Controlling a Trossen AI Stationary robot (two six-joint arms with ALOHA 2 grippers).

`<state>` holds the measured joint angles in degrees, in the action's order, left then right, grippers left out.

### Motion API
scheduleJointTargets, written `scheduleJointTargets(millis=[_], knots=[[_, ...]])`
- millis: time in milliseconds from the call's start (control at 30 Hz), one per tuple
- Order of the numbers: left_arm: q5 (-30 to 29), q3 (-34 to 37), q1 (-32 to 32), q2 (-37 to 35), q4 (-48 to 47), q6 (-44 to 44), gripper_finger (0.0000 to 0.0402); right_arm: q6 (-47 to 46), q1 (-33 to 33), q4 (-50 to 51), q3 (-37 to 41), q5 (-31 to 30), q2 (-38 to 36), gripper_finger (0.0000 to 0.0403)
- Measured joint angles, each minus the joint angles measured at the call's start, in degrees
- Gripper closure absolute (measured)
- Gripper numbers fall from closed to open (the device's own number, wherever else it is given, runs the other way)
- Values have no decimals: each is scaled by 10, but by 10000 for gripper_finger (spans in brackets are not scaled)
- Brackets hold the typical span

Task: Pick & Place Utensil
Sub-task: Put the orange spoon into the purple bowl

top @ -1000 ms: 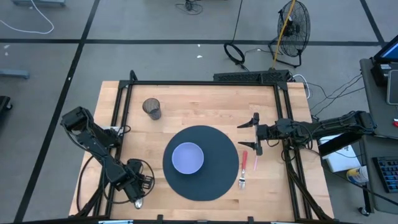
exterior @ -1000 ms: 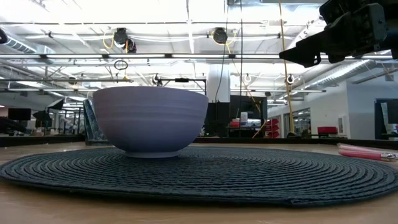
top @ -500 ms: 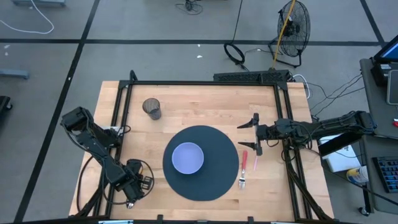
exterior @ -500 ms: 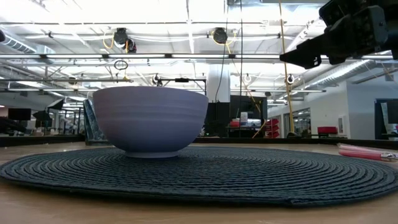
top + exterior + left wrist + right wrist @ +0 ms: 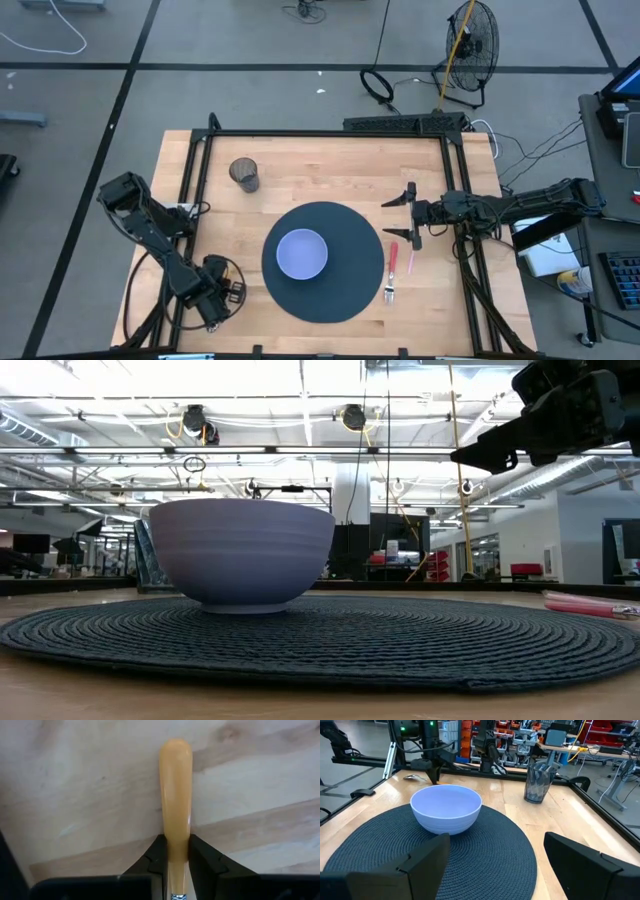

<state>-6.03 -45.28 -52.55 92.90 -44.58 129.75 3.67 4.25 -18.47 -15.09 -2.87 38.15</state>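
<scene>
A spoon with an orange handle (image 5: pixel 175 785) sits in my shut left gripper (image 5: pixel 175 842), low over the table's near left corner (image 5: pixel 213 305). Its metal bowl (image 5: pixel 412 777) shows beside the fingers in the right wrist view. A pale blue bowl (image 5: pixel 302 253) stands on a round dark placemat (image 5: pixel 345 225). A fork with a red handle (image 5: pixel 391 268) lies on the table at the mat's right edge. My right gripper (image 5: pixel 410 216) hangs open above the table, right of the mat and just beyond the fork. My left gripper pinches the spoon's orange handle between its two fingers, at the end near the metal neck (image 5: pixel 175 832). The fingers come from above, pointing down, and lie across the handle, whose free end (image 5: pixel 175 747) reaches out past them. Whether the spoon is off the wood, I cannot tell.
A smoky see-through cup (image 5: pixel 244 174) stands on the table's far left part. A black frame rail (image 5: pixel 320 133) runs around the table's edges. Bare wood (image 5: pixel 330 175) lies between the cup and the mat.
The spoon's metal bowl showed beside my left gripper at the near edge a second ago and is now mostly hidden under the wrist in the high view. The right arm has stayed about where it was.
</scene>
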Motion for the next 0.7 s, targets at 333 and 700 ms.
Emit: scheduleJointTargets(millis=[333, 700], knots=[[-110, 3, -14, 3, -22, 1, 351, 0, 0, 0, 0, 0, 0, 85], [-122, 2, -14, 2, -38, -1, 352, 0, 0, -1, 0, 0, 0, 85]])
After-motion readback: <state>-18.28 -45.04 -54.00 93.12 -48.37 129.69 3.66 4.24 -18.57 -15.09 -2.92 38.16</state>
